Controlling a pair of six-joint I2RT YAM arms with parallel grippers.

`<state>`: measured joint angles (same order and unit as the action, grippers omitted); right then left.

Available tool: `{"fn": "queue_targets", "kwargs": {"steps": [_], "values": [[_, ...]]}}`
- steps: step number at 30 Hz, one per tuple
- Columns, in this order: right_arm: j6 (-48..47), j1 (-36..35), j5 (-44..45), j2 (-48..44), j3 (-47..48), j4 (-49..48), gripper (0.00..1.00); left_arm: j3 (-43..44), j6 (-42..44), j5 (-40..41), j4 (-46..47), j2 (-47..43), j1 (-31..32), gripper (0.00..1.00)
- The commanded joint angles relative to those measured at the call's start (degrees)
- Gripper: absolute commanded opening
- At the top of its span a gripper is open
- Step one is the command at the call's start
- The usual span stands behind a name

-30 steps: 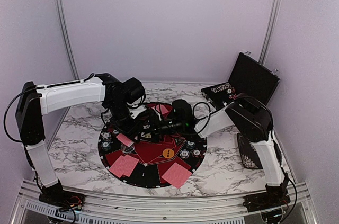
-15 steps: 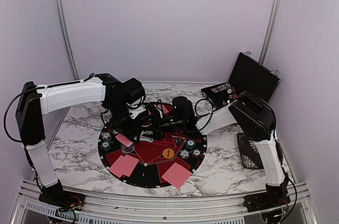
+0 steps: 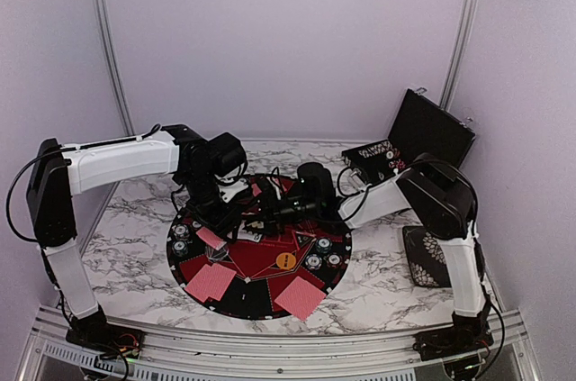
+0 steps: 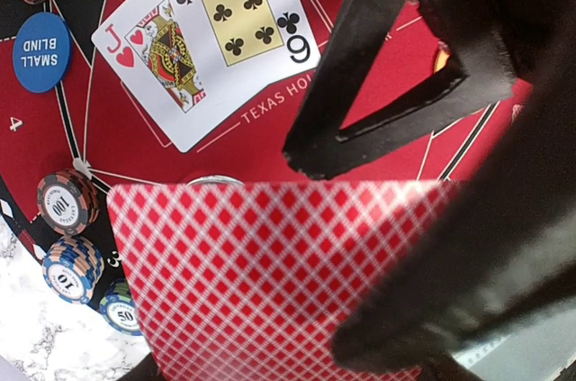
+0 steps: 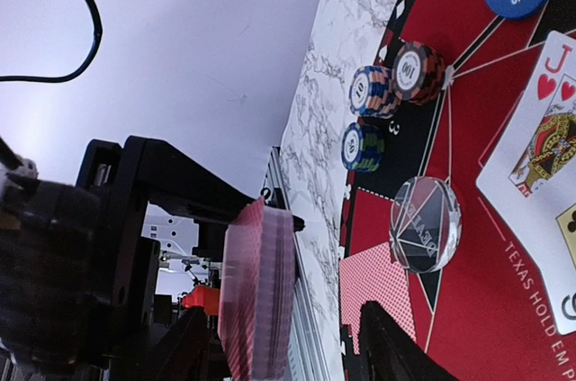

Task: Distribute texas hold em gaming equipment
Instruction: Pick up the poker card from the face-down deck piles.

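My left gripper (image 3: 216,231) is shut on a deck of red-backed playing cards (image 4: 261,282) above the left side of the round poker mat (image 3: 245,306). My right gripper (image 5: 288,351) is open; its fingers (image 4: 387,84) hover right beside the deck (image 5: 259,291) with a gap showing. A jack of hearts (image 4: 153,52) and a six of clubs (image 4: 245,4) lie face up on the mat. A blue small-blind disc (image 4: 40,50), a clear dealer disc (image 5: 425,223) and chip stacks (image 4: 67,201) sit nearby.
Face-down cards (image 3: 211,281) (image 3: 299,296) lie at the mat's near edge, with an orange disc (image 3: 286,261) and more chips (image 3: 319,255) beyond the right-hand ones. An open black case (image 3: 423,138) stands at the back right. A dark patterned tray (image 3: 423,257) lies at the right.
The right arm's elbow has shifted a little to the right while its gripper stays by the deck. The left arm and the deck have not moved.
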<state>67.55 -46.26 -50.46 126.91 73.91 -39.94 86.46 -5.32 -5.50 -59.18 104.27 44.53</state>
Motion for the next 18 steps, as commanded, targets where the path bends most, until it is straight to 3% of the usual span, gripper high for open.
{"fn": "queue_targets", "kwargs": {"steps": [1, 8, 18], "values": [[1.3, 0.9, 0.0, -4.0, -1.4, -3.6, 0.55, 1.0, 0.4, 0.1, -0.9, -0.3, -0.1, 0.45], [2.3, 1.5, 0.5, -5.4, -3.9, -4.9, 0.52, 0.8, 0.4, 0.4, -0.9, -0.6, -0.3, 0.45], [2.9, 1.5, 0.4, -6.1, -4.3, -5.5, 0.36, 0.8, 0.3, 0.5, -0.9, -0.6, -0.4, 0.45]]}}
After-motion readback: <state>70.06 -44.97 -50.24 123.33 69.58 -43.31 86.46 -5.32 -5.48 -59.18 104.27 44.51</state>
